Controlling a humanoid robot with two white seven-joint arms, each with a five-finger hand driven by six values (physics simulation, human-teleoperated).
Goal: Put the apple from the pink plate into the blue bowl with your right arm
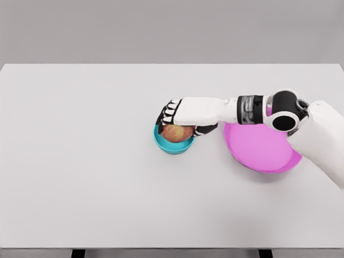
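A reddish-yellow apple (176, 133) sits over the small blue bowl (171, 146) near the table's middle. My right hand (180, 122) reaches in from the right and lies over the apple, with its black-tipped fingers curled around the top and its thumb on the near right side. The pink plate (260, 148) lies to the right of the bowl with nothing on it, partly covered by my right forearm. My left arm does not show.
The white table (80, 161) spreads wide to the left and front of the bowl. Its front edge runs along the bottom of the view. My right elbow (285, 110) hangs above the plate's far rim.
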